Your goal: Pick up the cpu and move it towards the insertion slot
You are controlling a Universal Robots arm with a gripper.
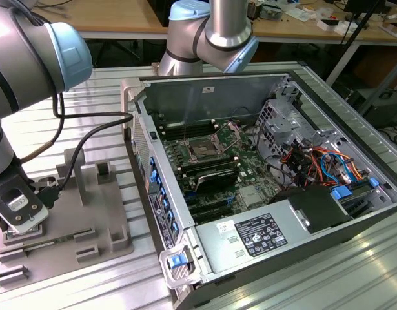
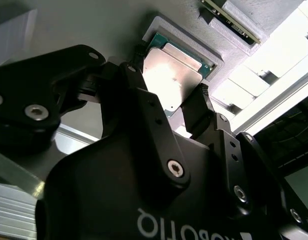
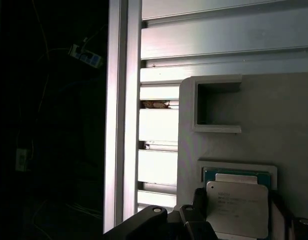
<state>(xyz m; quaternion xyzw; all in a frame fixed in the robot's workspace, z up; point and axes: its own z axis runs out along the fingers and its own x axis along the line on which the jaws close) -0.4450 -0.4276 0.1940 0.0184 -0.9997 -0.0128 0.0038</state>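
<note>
Second wrist view: pincer (image 2: 169, 85) seemingly pinches the cpu (image 2: 166, 70) between its fingers (image 2: 198, 107), at the pocket (image 2: 191, 36). Pick-up step; slot (image 1: 203, 150) lies well apart from it, so carrying calls for a level hold.

The ribbed metal table (image 1: 101, 90) bears a grey fixture plate (image 1: 88, 213) and a computer case (image 1: 204, 97).

The exterior view looks down from high and well back over the table (image 1: 353, 258), taking in the open computer case (image 1: 250, 161) and, at the exterior view's lower left, the grey fixture plate (image 1: 88, 213). Both wrist views sit close to that plate. The first faces straight down on it, while the second looks obliquely past the pincer (image 2: 169, 92). Both show the cpu (image 3: 237, 207).
</note>
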